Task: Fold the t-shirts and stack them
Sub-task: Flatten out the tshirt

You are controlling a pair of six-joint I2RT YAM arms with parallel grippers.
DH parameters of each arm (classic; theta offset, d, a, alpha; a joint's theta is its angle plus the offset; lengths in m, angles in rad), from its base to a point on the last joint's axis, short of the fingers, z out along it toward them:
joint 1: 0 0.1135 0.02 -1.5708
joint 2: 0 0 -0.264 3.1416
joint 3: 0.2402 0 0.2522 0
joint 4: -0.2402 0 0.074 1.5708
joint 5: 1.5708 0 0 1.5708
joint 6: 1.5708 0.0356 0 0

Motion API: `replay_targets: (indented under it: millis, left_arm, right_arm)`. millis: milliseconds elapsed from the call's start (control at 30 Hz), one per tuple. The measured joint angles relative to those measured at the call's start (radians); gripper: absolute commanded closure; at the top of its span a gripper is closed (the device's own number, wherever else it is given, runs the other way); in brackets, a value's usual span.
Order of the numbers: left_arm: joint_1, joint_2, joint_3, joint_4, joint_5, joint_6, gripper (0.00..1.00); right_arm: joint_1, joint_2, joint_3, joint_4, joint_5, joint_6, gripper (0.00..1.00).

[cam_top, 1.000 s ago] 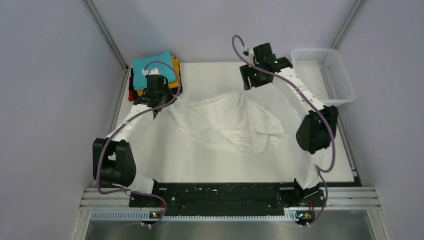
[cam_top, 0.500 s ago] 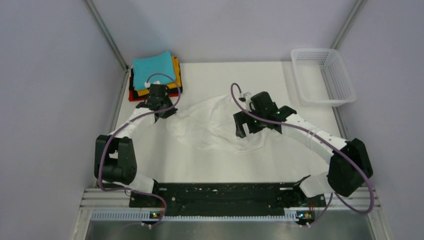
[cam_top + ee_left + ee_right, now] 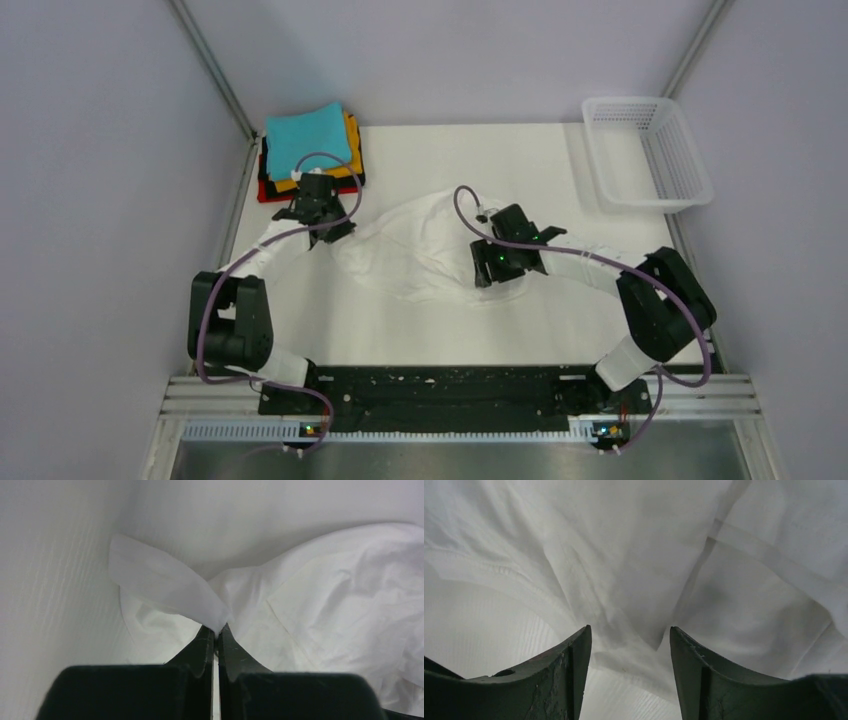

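A thin white t-shirt (image 3: 420,245) lies crumpled in the middle of the table. My left gripper (image 3: 322,232) is shut on its left edge; in the left wrist view the cloth (image 3: 200,600) is pinched at the closed fingertips (image 3: 218,629). My right gripper (image 3: 488,275) is open, low over the shirt's right part; in the right wrist view the white cloth (image 3: 639,570) lies between and beyond its spread fingers (image 3: 574,655). A folded stack (image 3: 310,150) with a teal shirt on top, orange, black and red below, sits at the far left corner.
A white plastic mesh basket (image 3: 650,150) stands at the far right corner. Grey walls close in on the left, right and back. The arm bases and a metal rail run along the near edge.
My right arm swung from the far back right down onto the shirt's right side. My left gripper moved from beside the stack towards the near side, holding the shirt edge. The shirt bunched up.
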Motion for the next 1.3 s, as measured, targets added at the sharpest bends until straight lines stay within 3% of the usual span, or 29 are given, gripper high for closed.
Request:
replay_targets:
  millis: [167, 233, 333, 500, 767, 1000, 1167, 1300]
  left_arm:
    - [0.0, -0.013, -0.008, -0.001, -0.001, 0.003, 1.0]
    - [0.0, -0.021, -0.01, -0.001, -0.001, 0.003, 1.0]
    - [0.0, -0.024, -0.01, -0.001, -0.002, 0.003, 1.0]
    - [0.0, -0.026, -0.01, -0.007, -0.02, 0.003, 1.0]
    - [0.0, -0.084, 0.008, -0.019, -0.063, 0.008, 1.0]
    - [-0.001, -0.105, 0.041, -0.018, -0.065, 0.026, 1.0]
    - [-0.001, -0.11, 0.041, 0.029, -0.067, 0.047, 1.0]
    - [-0.002, -0.019, 0.167, 0.05, -0.046, 0.076, 1.0]
  right_arm:
    - [0.0, 0.052, 0.008, 0.024, 0.032, 0.007, 0.47]
    - [0.0, 0.058, 0.011, 0.037, 0.036, 0.009, 0.61]
    - [0.0, 0.068, 0.011, 0.053, 0.043, 0.018, 0.99]
    - [0.0, 0.068, 0.013, 0.051, 0.066, 0.042, 1.0]
    - [0.0, -0.028, 0.167, -0.135, 0.265, 0.05, 1.0]
    - [-0.024, -0.076, 0.22, -0.214, 0.339, 0.027, 1.0]
    - [-0.095, -0.074, 0.232, -0.251, 0.357, -0.014, 1.0]
    - [-0.193, -0.015, 0.399, -0.268, 0.36, -0.095, 1.0]
